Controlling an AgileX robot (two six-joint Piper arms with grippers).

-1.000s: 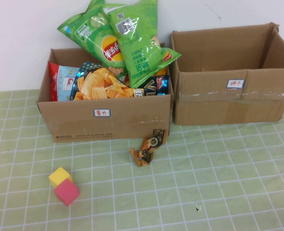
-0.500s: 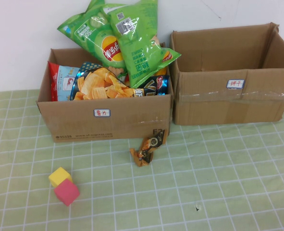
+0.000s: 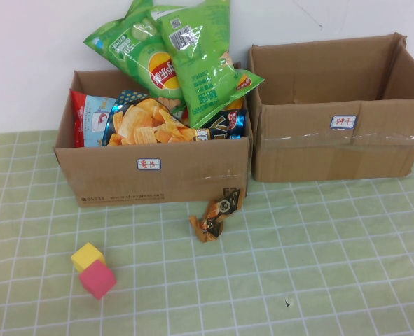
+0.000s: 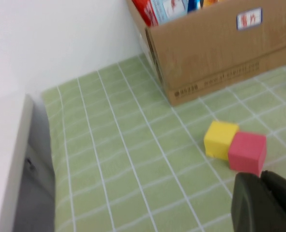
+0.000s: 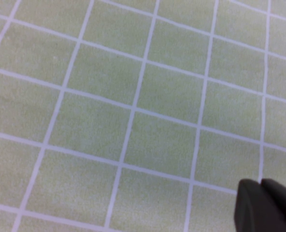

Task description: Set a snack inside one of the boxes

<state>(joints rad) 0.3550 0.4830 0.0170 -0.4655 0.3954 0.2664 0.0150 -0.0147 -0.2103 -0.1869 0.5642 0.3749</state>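
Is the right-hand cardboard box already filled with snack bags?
No, the right-hand box shows only bare cardboard inside, while the chip bags are piled in the left-hand box.

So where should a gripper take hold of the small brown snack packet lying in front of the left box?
Probably across the brown snack packet at its narrow middle, coming from above: it lies nearly flat, its top end leaning on the left box. Both grippers sit shut, away from it.

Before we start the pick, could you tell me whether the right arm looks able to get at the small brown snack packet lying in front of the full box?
Probably yes: the snack packet lies on open cloth, only leaning at the left box. The right gripper is shut over bare cloth; the left gripper hangs near the cubes.
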